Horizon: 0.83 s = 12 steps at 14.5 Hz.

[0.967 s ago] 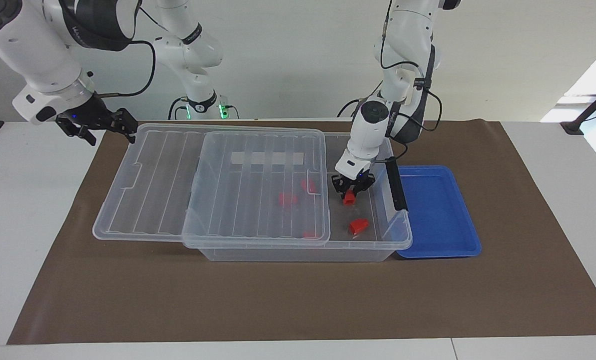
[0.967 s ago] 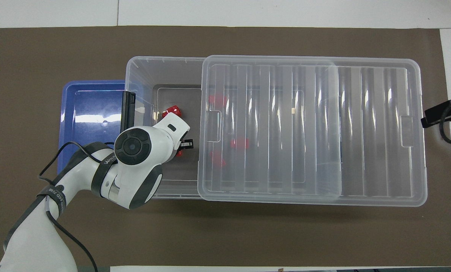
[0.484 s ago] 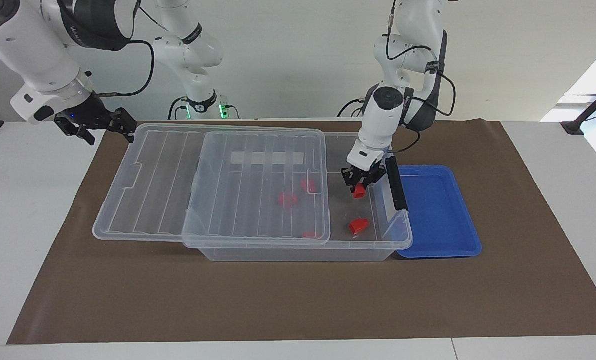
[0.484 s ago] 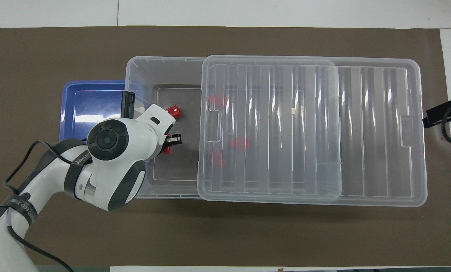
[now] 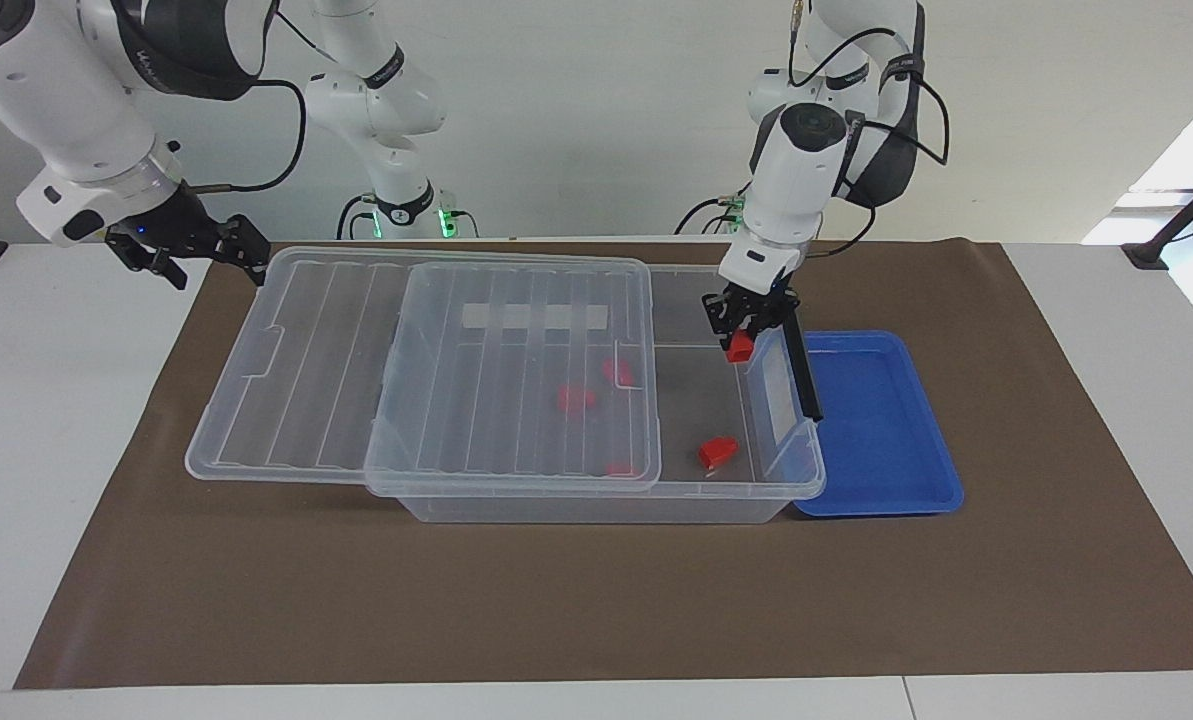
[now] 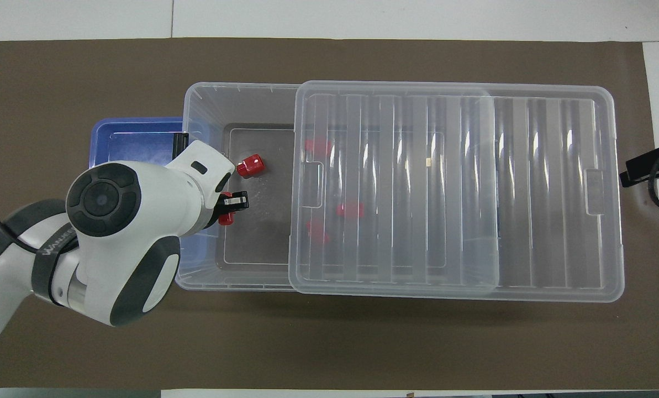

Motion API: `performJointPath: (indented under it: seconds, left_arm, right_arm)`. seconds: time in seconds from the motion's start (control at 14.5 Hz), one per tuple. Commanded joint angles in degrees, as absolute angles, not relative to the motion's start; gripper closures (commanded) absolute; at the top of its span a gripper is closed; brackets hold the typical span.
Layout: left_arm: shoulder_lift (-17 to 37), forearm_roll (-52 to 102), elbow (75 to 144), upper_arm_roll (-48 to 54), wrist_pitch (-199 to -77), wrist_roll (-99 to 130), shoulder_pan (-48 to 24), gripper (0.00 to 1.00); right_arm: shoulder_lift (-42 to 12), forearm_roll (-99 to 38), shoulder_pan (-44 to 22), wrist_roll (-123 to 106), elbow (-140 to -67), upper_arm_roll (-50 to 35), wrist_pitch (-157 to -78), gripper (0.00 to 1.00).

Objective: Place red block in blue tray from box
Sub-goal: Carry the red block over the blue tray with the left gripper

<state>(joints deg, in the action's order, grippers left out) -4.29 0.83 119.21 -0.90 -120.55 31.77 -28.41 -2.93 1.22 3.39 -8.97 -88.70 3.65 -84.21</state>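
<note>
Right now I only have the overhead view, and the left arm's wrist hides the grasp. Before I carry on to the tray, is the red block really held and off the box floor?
Observer: Yes. The left hand is shut on the red block, which hangs above the floor of the box.
Operator: Is it over the tray yet?
Observer: No. It is over the end of the box beside the blue tray, close to the raised black latch.
Operator: And the right hand? I see only its tip.
Observer: The right hand waits open in the air at the end of the lid toward the right arm's end of the table.
</note>
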Motion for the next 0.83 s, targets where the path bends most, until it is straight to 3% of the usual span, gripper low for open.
performJointPath:
  seconds: [0.0,0.48,0.76]
  left_arm:
    - [-6.59,0.26,116.81,-0.97,-114.45,30.16,-25.41,1.00]
    - [-7.38,0.26,117.07,-0.97,-114.17,21.64,-17.42,1.00]
    - [-7.21,0.26,118.82,-0.97,-117.06,11.45,-9.95,1.00]
  right_arm:
    - [-2.55,1.23,3.78,-8.52,-88.77,3.69,-84.81,0.00]
    - [-1.94,1.85,3.96,-14.58,-90.78,8.08,-89.02,0.02]
    - [-0.71,1.76,4.13,-17.13,-93.77,9.84,-91.22,0.13]
